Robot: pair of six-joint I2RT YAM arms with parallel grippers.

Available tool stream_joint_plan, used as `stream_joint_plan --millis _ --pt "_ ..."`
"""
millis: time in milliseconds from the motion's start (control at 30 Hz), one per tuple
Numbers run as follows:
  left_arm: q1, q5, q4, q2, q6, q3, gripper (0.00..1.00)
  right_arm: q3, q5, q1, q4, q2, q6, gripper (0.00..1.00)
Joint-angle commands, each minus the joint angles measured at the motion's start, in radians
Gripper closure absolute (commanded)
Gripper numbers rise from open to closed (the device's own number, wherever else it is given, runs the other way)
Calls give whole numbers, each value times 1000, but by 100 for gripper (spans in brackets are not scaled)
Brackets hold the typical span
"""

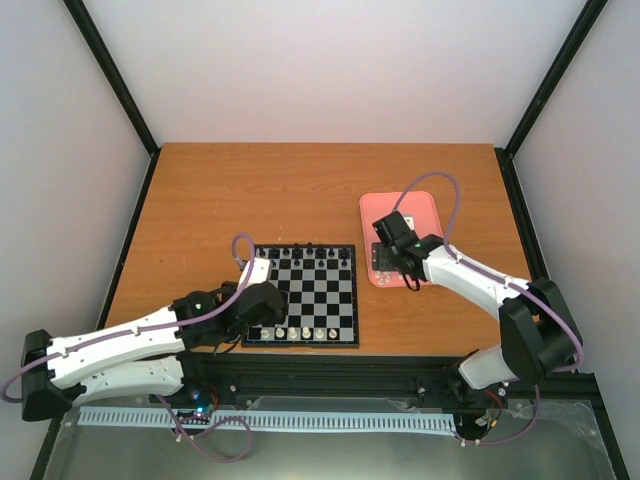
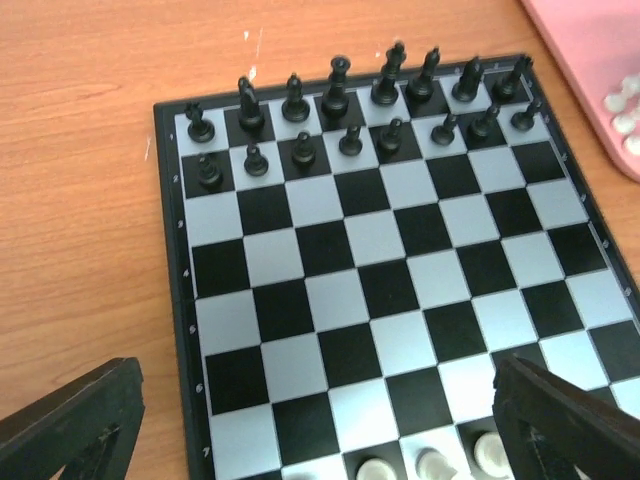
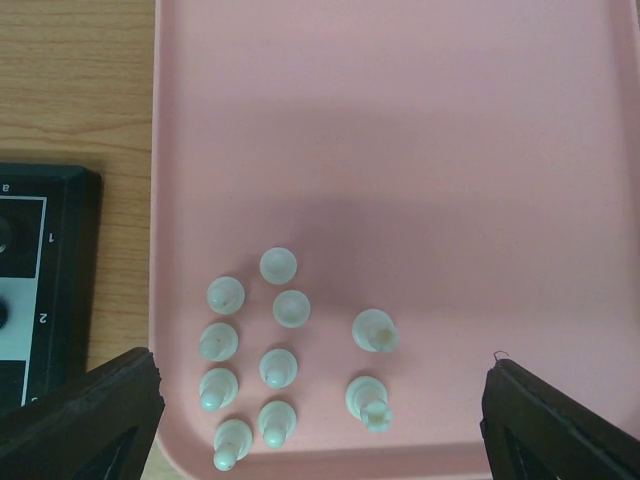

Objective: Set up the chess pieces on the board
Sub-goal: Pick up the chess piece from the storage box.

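left wrist view cuts off the chess pieces [image 2: 432, 466] below.

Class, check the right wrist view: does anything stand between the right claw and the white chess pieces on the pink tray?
Nothing visible does. The right claw hangs open over the tray, and the chess pieces sit uncovered below it, with only bare pink tray around them.

Bright, even, diffuse light. A soft shadow falls across the pink tray [image 3: 450, 250]; the left wrist view is slightly blurred.
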Motion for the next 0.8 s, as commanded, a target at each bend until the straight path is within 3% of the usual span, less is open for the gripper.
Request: stream_joint_plan --millis 0,233,433,600,767 --pt "-8 -69 114 35 124 45 1 35 50 12 -40 11 36 0" --pt "102 47 347 95 286 34 0 36 64 -3 -64 18 58 5" --pt "150 51 399 160 275 35 0 24 26 -40 -79 -14 58 14" --pt "155 30 315 163 267 62 0 -17 -17 -61 -56 -38 52 49" --pt "155 44 290 132 271 56 0 -47 -34 -79 -29 -9 51 50"
